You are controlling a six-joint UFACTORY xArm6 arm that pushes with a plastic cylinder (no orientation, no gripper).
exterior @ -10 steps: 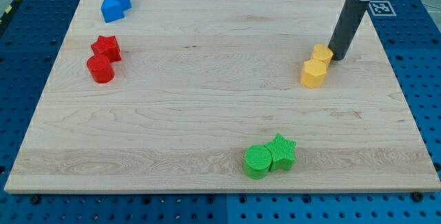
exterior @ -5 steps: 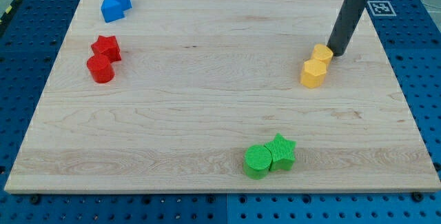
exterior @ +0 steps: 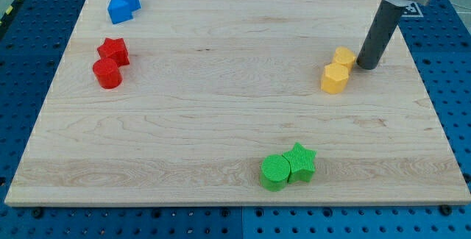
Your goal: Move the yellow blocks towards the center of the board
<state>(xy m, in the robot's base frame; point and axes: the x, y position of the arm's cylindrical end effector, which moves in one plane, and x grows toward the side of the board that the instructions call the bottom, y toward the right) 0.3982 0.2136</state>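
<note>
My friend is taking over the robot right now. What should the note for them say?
My tip sits just to the view's right of the two yellow blocks, close beside the upper one; contact is unclear.
The yellow blocks touch each other near the board's right edge.
Done: nothing yet; they are far from the center.
Left: push both toward the view's left, to the middle.

Pale wooden board (exterior: 221, 121), blue perforated table (exterior: 449, 84) around it

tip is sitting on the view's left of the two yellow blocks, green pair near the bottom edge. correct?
Not quite. In the camera view my tip is on the view's right of the two yellow blocks, close beside the upper one. The green pair is near the bottom edge, as you said.
</note>
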